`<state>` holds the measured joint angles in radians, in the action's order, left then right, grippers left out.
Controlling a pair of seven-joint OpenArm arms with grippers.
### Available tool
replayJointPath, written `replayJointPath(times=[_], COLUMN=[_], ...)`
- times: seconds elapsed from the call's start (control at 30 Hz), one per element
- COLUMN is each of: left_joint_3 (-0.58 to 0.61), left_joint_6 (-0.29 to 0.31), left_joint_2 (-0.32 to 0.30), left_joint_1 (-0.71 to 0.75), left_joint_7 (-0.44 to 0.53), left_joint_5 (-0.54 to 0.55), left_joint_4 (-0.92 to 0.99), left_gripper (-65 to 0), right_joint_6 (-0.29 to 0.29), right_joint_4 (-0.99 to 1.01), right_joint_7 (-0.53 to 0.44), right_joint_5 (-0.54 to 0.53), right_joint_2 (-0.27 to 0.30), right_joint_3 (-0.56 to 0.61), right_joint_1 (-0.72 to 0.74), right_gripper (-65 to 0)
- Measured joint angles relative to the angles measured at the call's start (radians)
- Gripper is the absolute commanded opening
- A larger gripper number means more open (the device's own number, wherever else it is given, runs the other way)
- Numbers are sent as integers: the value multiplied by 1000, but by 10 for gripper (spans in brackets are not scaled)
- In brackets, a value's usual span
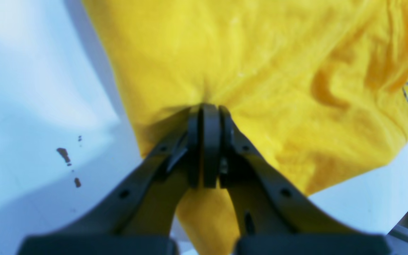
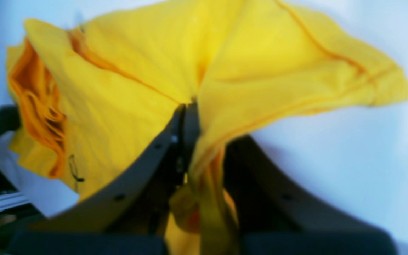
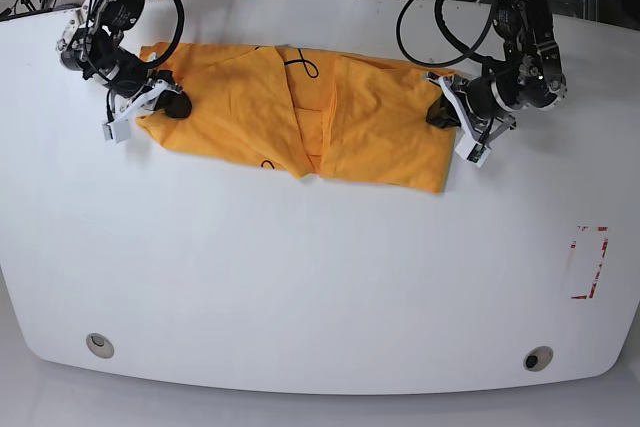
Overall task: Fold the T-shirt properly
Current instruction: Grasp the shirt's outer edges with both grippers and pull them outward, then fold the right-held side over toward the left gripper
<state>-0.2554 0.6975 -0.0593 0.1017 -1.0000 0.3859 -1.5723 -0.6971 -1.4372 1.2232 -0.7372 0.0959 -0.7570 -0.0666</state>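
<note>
Shirt spread wide across far half of surface, partly folded at centre, wrinkled. Soft, light, limp cloth: sags and bunches when lifted, so best pinched at edges. Left jaws clamped on one side edge; right jaws clamped on opposite edge.

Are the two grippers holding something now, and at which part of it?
Both hold the T-shirt. The left gripper is shut on fabric at one side edge; the right gripper is shut on fabric at the opposite end, beside a seam.
</note>
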Motion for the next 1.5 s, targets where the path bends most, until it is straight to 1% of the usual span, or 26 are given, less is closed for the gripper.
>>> replayJointPath(times=[0.17, 0.3, 0.4, 0.5, 0.53, 0.57, 0.7, 0.73, 0.77, 0.8, 0.9, 1.0, 1.17, 1.27, 1.37, 1.43, 1.47, 1.5], left_joint_3=[1, 1, 3, 31, 42, 52, 84, 89, 92, 95, 95, 95, 92, 95, 95, 95, 95, 95], left_joint_6=[0, 0, 0, 0, -1, -1, -1, -1, -1, 0, 7, 8, -35, -42, -42, -42, -42, -42], left_joint_2=[0, 0, 0, -3, -6, -6, -3, 0, 2, 3, 3, 3, 21, 29, 31, 31, 31, 31], left_joint_1=[0, -2, -2, -3, -3, -5, -7, -8, -8, -8, -16, -19, -19, -16, -13, -13, -13, -13], left_joint_7=[0, 0, 0, 1, 4, 3, 6, 13, 18, 26, 34, 46, 57, 81, 88, 89, 89, 90], left_joint_5=[1, 2, 1, -2, -5, -5, -6, -1, 2, 9, 34, 44, 43, 41, 41, 42, 42, 42], left_joint_4=[0, 2, 2, 2, 2, 2, 6, 13, 17, 27, 58, 77, 80, 83, 84, 85, 85, 85], left_gripper=[-650, -650, -650, -650, -650, -650, -650, -650, -650, -650, -650, -650, -650, -650, -650, -650, -650, -650], right_joint_6=[-1, 2, -1, 13, 45, 56, 129, 155, 166, 193, 223, 230, 230, 232, 263, 307, 312, 332], right_joint_4=[-119, -225, -304, -370, -397, -417, -486, -507, -518, -533, -544, -544, -554, -554, -554, -553, -552, -552], right_joint_7=[19, 16, 11, 12, 11, 10, 15, 13, 10, 11, 10, 14, 8, 3, -22, -31, -36, -54], right_joint_5=[9, 20, 2, 16, 16, 10, 13, 13, 11, 13, 11, 25, 14, 25, 19, 19, 24, 37], right_joint_2=[-7, -2, -2, -1, -2, -2, -5, -13, -19, -30, -59, -71, -89, -121, -143, -148, -151, -151], right_joint_3=[11, 70, 110, 152, 174, 187, 240, 257, 267, 285, 326, 391, 502, 553, 599, 639, 647, 678], right_joint_1=[-40, -60, -65, -74, -79, -82, -87, -87, -84, -84, -78, -69, -61, -50, -40, -32, -29, -28], right_gripper=[-650, -650, -650, -650, -650, -650, -650, -650, -650, -650, -650, -650, -650, -650, -650, -650, -650, -650])
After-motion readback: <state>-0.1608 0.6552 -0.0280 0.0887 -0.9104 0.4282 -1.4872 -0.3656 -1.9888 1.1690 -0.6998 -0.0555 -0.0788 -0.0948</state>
